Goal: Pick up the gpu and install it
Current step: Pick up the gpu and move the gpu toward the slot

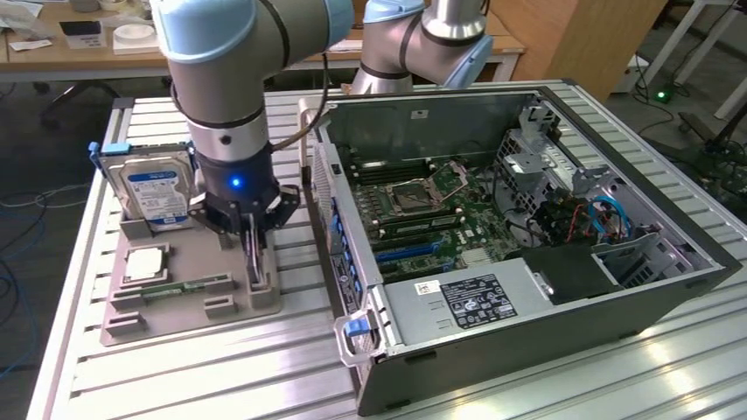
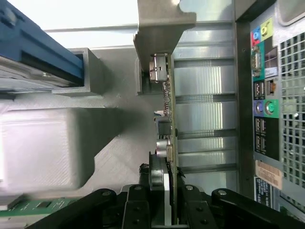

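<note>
Jaws pinch the upright gpu by its edge; it stands in the grey tray.

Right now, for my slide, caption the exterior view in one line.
Robot gripper clamps the upright graphics card in the gray tray, beside the open computer case.

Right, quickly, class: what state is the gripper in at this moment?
Gripper: closed on the gpu, gripping the card on edge.
</note>
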`<state>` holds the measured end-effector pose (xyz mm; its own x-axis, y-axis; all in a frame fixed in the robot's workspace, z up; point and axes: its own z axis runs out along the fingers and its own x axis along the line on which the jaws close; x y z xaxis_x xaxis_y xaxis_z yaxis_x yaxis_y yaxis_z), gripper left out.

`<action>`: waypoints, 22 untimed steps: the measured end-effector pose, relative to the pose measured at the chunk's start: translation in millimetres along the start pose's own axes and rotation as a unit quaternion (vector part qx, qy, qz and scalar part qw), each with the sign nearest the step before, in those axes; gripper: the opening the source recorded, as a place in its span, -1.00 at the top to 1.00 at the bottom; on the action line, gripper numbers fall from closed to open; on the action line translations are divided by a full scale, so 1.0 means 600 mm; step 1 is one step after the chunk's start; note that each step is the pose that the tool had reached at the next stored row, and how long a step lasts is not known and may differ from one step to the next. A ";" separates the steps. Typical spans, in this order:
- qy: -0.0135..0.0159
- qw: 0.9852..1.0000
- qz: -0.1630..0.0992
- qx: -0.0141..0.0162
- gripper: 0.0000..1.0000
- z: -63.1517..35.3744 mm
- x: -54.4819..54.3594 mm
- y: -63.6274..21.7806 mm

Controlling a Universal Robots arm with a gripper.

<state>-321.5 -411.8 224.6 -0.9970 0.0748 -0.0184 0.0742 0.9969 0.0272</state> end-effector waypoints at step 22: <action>0.000 1.000 0.000 0.000 0.43 -0.166 -0.003 0.005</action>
<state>-321.5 -411.8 324.3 -0.9970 0.0747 -0.0183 0.0742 0.9969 0.0278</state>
